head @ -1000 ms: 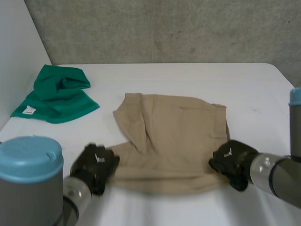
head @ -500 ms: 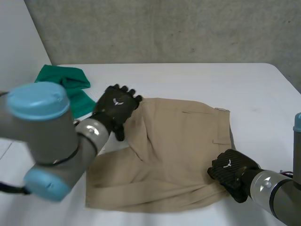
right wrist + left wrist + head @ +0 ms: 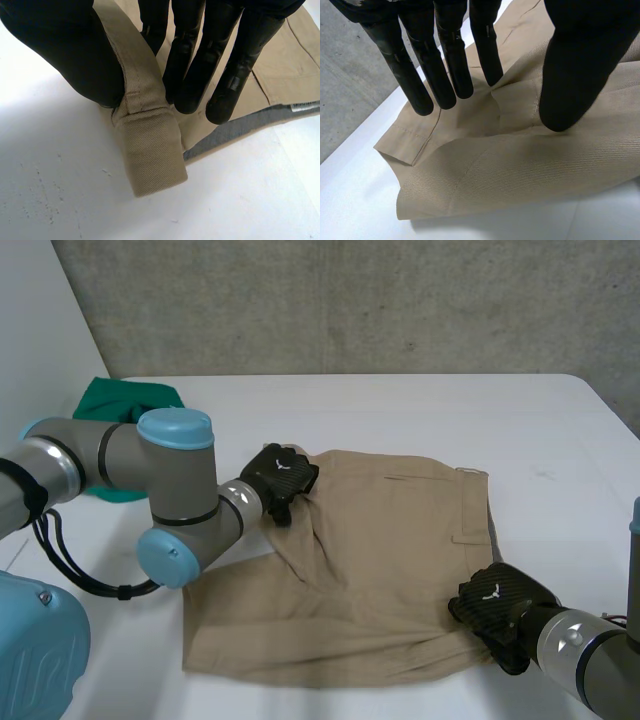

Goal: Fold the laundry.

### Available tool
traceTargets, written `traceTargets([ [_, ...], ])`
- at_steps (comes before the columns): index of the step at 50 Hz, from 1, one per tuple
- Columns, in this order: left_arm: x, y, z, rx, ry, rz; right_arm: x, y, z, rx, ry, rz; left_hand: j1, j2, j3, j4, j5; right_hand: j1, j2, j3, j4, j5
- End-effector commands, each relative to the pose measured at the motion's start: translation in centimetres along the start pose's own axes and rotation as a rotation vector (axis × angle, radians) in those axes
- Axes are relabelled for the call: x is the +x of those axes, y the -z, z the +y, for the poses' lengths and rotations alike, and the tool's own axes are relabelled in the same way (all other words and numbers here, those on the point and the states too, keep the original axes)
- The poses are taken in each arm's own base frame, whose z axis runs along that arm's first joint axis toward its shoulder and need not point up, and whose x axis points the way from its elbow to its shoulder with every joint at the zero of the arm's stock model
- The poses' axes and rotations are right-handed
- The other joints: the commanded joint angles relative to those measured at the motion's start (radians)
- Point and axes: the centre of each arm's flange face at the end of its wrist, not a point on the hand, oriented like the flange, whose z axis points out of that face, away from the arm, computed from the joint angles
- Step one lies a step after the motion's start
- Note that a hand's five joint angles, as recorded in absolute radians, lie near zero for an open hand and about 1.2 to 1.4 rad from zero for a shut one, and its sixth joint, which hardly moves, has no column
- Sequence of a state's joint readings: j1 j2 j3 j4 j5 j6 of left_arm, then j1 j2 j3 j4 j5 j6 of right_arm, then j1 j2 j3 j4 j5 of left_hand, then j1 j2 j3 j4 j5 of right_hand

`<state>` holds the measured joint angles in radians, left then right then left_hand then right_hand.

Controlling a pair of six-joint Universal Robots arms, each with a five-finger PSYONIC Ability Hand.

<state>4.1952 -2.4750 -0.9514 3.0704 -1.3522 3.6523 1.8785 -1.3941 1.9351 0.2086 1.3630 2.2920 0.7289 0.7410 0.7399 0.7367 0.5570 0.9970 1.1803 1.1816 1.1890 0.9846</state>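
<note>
Right hand [image 3: 497,602] pinches the waistband [image 3: 150,145] of the khaki shorts [image 3: 390,540]; left hand [image 3: 280,475] rests straight, slightly parted fingers [image 3: 445,65] on their far corner.

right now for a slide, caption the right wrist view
Right hand pinching the waistband of the beige trousers over the white table.
</note>
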Motion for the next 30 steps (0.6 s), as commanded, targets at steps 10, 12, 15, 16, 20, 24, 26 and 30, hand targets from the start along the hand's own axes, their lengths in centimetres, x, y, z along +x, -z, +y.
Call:
traceTargets([
  [10, 0.2, 0.6, 0.1, -0.012, 0.005, 0.006, 0.1, -0.2, 0.4, -0.007, -0.011, 0.007, 0.072, 0.060, 0.061, 0.064, 0.069, 0.399, 0.216, 0.215, 0.207, 0.237],
  [12, 0.1, 0.8, -0.1, -0.011, 0.007, -0.001, 0.2, -0.2, 0.4, -0.008, -0.012, 0.010, 0.075, 0.063, 0.064, 0.067, 0.072, 0.399, 0.216, 0.215, 0.207, 0.237],
  [15, -0.2, 1.1, -0.7, -0.003, 0.006, -0.014, 0.2, -0.2, 0.5, -0.008, -0.012, 0.010, 0.089, 0.077, 0.078, 0.082, 0.087, 0.399, 0.216, 0.215, 0.207, 0.237],
  [16, -0.4, 1.5, -1.1, -0.002, 0.005, -0.025, 0.1, -0.2, 0.5, -0.009, -0.012, 0.008, 0.098, 0.086, 0.087, 0.090, 0.096, 0.399, 0.216, 0.215, 0.207, 0.237],
  [20, -0.7, 2.4, -1.5, -0.003, 0.005, -0.040, 0.1, -0.2, 0.4, -0.006, -0.010, 0.010, 0.139, 0.127, 0.128, 0.131, 0.137, 0.399, 0.216, 0.215, 0.207, 0.237],
  [24, -0.4, 3.1, -1.2, -0.021, 0.010, -0.026, 0.0, -0.2, 0.5, -0.008, -0.011, 0.008, 0.201, 0.189, 0.190, 0.193, 0.198, 0.399, 0.216, 0.215, 0.207, 0.237],
  [26, 0.0, 3.2, -0.7, -0.036, 0.012, -0.014, 0.0, -0.2, 0.5, -0.008, -0.011, 0.008, 0.213, 0.201, 0.202, 0.205, 0.210, 0.399, 0.216, 0.215, 0.207, 0.237],
  [30, 0.4, 3.4, -0.2, -0.052, 0.017, -0.002, 0.0, -0.2, 0.5, -0.005, -0.009, 0.009, 0.178, 0.166, 0.167, 0.170, 0.175, 0.399, 0.216, 0.215, 0.207, 0.237],
])
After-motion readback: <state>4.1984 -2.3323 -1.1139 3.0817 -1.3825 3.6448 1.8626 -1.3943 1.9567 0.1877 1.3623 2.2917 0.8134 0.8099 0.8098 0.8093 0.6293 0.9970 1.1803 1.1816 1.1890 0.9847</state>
